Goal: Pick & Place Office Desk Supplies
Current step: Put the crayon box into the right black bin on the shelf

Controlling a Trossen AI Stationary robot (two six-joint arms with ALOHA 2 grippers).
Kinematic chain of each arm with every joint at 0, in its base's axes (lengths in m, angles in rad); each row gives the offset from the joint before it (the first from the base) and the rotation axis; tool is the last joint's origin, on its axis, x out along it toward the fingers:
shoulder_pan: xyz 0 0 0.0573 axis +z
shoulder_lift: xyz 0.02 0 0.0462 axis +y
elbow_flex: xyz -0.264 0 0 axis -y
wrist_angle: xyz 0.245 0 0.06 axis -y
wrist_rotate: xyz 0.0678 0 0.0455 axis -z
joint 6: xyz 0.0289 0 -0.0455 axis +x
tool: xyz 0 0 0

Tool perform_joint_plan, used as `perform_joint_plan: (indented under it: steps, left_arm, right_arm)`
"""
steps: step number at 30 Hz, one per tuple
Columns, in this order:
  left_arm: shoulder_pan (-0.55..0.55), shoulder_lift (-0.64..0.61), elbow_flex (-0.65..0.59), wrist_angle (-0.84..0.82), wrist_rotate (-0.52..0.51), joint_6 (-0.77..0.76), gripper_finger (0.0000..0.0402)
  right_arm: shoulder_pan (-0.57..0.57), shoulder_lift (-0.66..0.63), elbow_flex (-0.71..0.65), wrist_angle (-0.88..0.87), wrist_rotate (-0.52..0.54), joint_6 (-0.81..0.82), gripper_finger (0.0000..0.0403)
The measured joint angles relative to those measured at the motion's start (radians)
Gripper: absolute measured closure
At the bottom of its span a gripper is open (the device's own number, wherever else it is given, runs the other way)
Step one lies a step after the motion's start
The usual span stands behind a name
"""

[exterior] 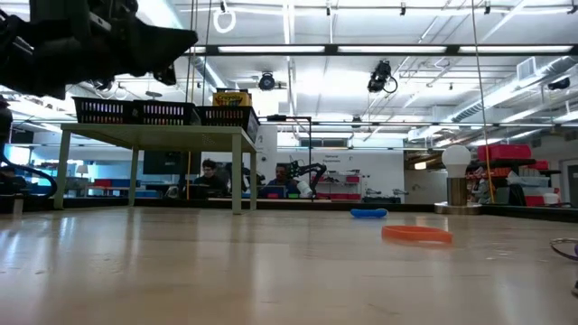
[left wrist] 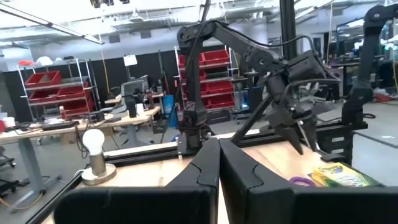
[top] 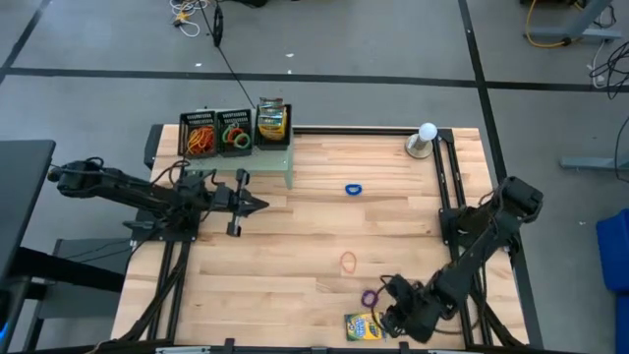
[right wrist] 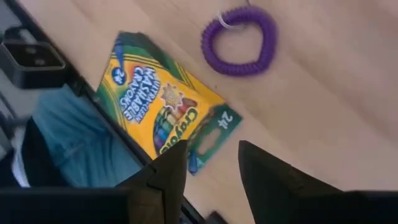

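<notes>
Right gripper: fingers parted, empty, over crayon box at table edge.
Left gripper: fingers closed, raised.

Overhead and close right-wrist views, both down on the crayon box.

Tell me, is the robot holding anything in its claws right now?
No. The right gripper is open above the crayon box, not gripping it. The left gripper is shut on nothing.

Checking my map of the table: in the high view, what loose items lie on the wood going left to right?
Orange band, then blue band, crayon box and purple coil band, and last the white globe.
</notes>
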Motion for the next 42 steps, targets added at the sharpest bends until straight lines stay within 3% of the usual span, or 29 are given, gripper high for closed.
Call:
perform_joint_plan:
  steps: [4, 11, 15, 25, 28, 32, 38, 42]
  left_arm:
    - [0.000, 0.000, -0.023, 0.018, -0.029, -0.004, 0.0394]
    - [0.000, 0.000, -0.023, 0.021, -0.033, -0.011, 0.0394]
    - [0.000, 0.000, -0.023, 0.010, -0.034, -0.031, 0.0394]
    - [0.000, 0.000, -0.023, -0.008, -0.076, -0.055, 0.0394]
    - [0.000, 0.000, -0.023, -0.009, -0.075, -0.056, 0.0394]
    - [0.000, 0.000, -0.023, -0.008, -0.075, -0.057, 0.0394]
    - [0.000, 0.000, -0.023, -0.008, -0.075, -0.053, 0.0394]
    - [0.000, 0.000, -0.023, -0.008, -0.075, -0.052, 0.0394]
  right_arm:
    - [0.047, 0.060, 0.001, 0.063, 0.062, 0.119, 0.0252]
    - [0.020, 0.147, 0.000, 0.206, 0.080, 0.092, 0.0254]
    - [0.006, 0.169, 0.030, 0.174, 0.073, 0.068, 0.0262]
    - [0.001, 0.195, 0.060, 0.113, 0.050, -0.007, 0.0367]
    - [-0.001, 0.189, 0.122, 0.009, 0.044, -0.060, 0.0388]
    - [-0.013, 0.184, 0.303, -0.280, 0.069, -0.151, 0.0393]
    - [-0.065, 0.183, 0.585, -0.662, 0.243, -0.317, 0.0394]
    - [-0.152, 0.183, 0.655, -0.786, 0.368, -0.500, 0.0395]
